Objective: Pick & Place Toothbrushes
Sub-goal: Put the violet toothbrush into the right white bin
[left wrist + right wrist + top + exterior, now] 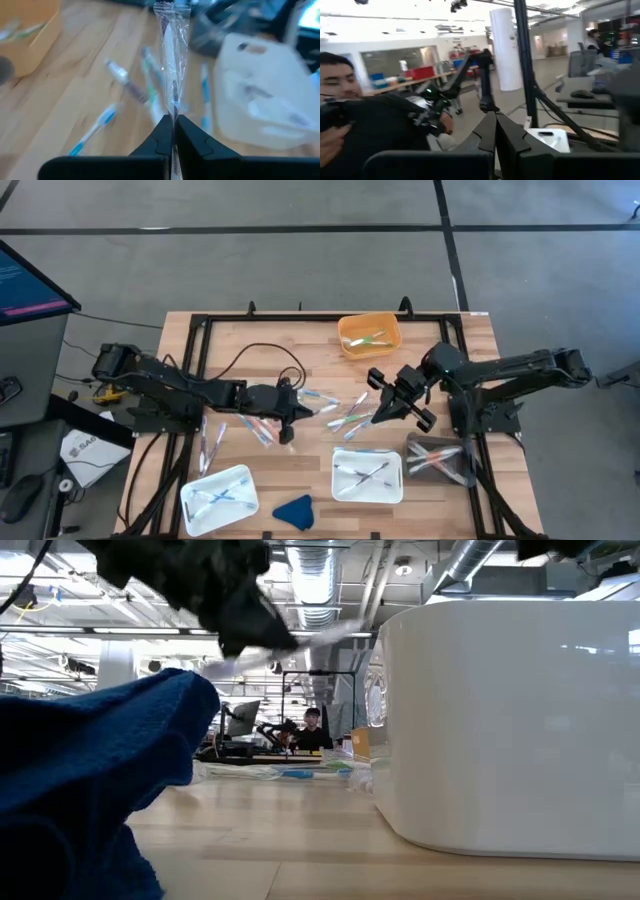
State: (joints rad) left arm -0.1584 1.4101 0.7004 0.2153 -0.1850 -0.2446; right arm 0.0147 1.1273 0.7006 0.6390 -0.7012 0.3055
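Note:
My left gripper hangs over the middle of the table, shut on a toothbrush in a clear wrapper. In the low view the toothbrush sticks out of the gripper well above the wood. Several loose toothbrushes lie flat on the table beneath and around it. More toothbrushes lie in the orange bin at the far side. My right gripper is raised right of the loose toothbrushes. It is shut with nothing between its fingers. My left gripper pinches the wrapped toothbrush between its two fingertips, at the wrapper's near end. The fingers come from the table's left, slanting down. The toothbrush runs on ahead in line with them, lifted clear of the table.
A white tray with toothbrushes stands near the front middle and another white tray at the front left. A clear tray sits at the right and a blue cloth at the front edge. A black cable loops behind the left arm.

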